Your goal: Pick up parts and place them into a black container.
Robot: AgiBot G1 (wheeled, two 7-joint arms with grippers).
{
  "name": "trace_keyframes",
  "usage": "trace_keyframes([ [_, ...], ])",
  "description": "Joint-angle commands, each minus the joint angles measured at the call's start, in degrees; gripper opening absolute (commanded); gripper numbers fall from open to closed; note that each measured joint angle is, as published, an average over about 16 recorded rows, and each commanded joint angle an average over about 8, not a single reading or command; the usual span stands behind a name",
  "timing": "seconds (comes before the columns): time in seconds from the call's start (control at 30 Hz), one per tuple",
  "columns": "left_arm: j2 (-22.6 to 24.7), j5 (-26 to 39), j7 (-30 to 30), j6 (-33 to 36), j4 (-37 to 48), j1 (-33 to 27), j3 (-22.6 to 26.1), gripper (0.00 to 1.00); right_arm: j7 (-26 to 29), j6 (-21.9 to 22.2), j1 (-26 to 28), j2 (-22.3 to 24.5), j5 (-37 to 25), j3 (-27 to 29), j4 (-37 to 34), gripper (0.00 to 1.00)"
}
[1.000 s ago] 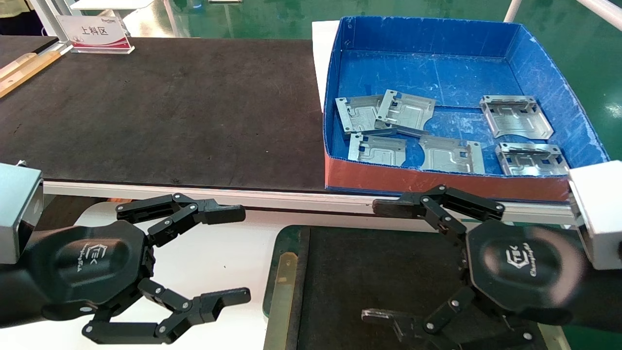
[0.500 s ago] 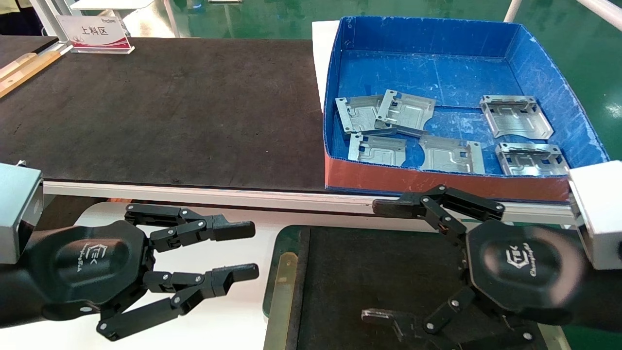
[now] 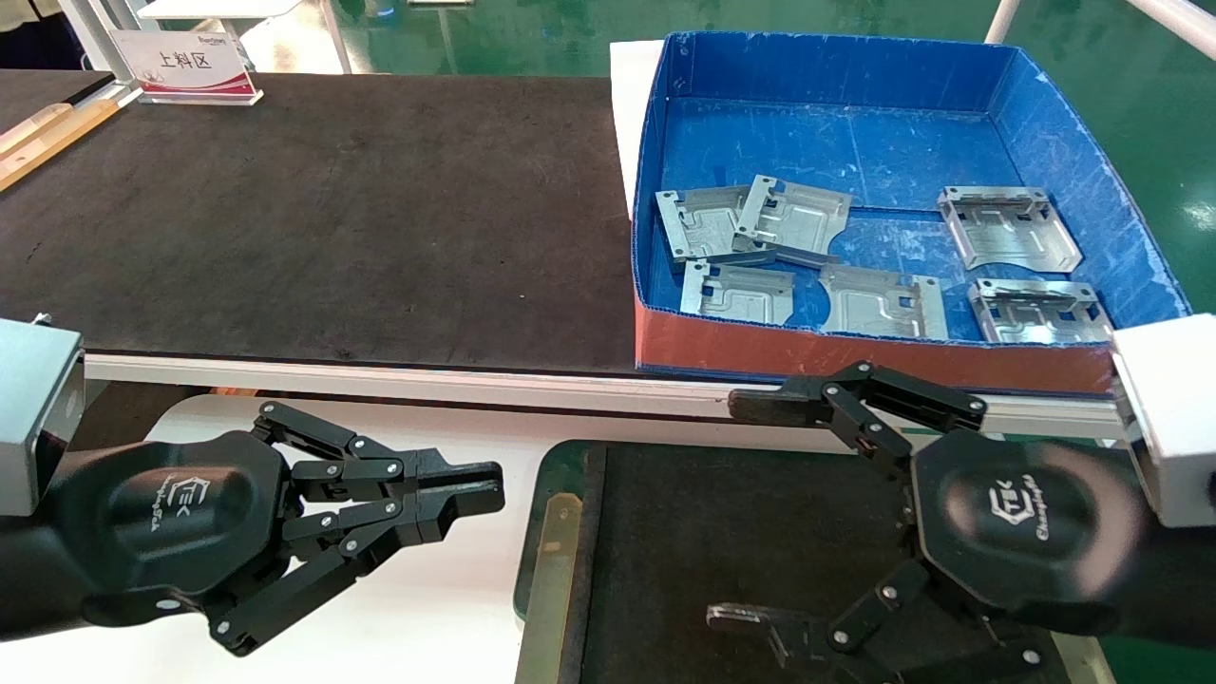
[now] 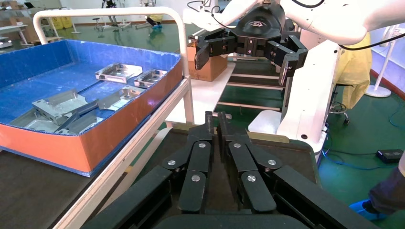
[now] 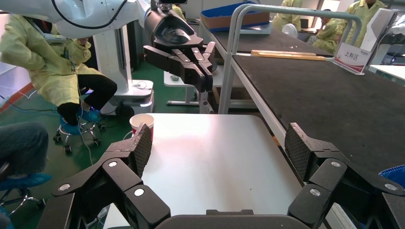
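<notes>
Several silver-grey metal parts [image 3: 793, 217] lie in the blue box [image 3: 1073, 161] at the right of the black mat; they also show in the left wrist view [image 4: 62, 102]. The black container [image 3: 560, 451] sits below the table's front rail, in front of the box, and nothing shows in its visible part. My left gripper [image 3: 480, 484] is shut and empty over the white table, just left of the container's rim; it also shows in its wrist view [image 4: 215, 119]. My right gripper [image 3: 741, 513] is open and empty above the container; it also shows in its wrist view [image 5: 217, 143].
A large black mat [image 3: 332, 218] covers the upper table. A sign stand [image 3: 185, 66] is at its far left. A metal rail [image 3: 380, 375] runs along its front edge. A low white table [image 5: 215, 157] lies beneath my left gripper. A paper cup [image 5: 142, 121] stands by its near left corner.
My left gripper's fingers have closed from wide open to shut, staying in place. The right arm and the parts have not moved.
</notes>
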Motion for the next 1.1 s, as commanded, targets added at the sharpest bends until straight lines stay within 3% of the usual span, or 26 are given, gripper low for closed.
trace_keyframes([
  [0.03,0.00,0.00,0.00,0.00,0.00,0.00,0.00,0.00,0.00,0.00,0.00,0.00,0.00,0.00,0.00,1.00],
  [0.3,0.00,0.00,0.00,0.00,0.00,0.00,0.00,0.00,0.00,0.00,0.00,0.00,0.00,0.00,0.00,1.00],
  [0.33,0.00,0.00,0.00,0.00,0.00,0.00,0.00,0.07,0.00,0.00,0.00,0.00,0.00,0.00,0.00,1.00],
  [0.57,0.00,0.00,0.00,0.00,0.00,0.00,0.00,0.95,0.00,0.00,0.00,0.00,0.00,0.00,0.00,1.00],
  [0.6,0.00,0.00,0.00,0.00,0.00,0.00,0.00,1.00,0.00,0.00,0.00,0.00,0.00,0.00,0.00,1.00],
  [1.1,0.00,0.00,0.00,0.00,0.00,0.00,0.00,1.00,-0.05,0.00,0.05,0.02,-0.24,-0.09,0.03,1.00],
])
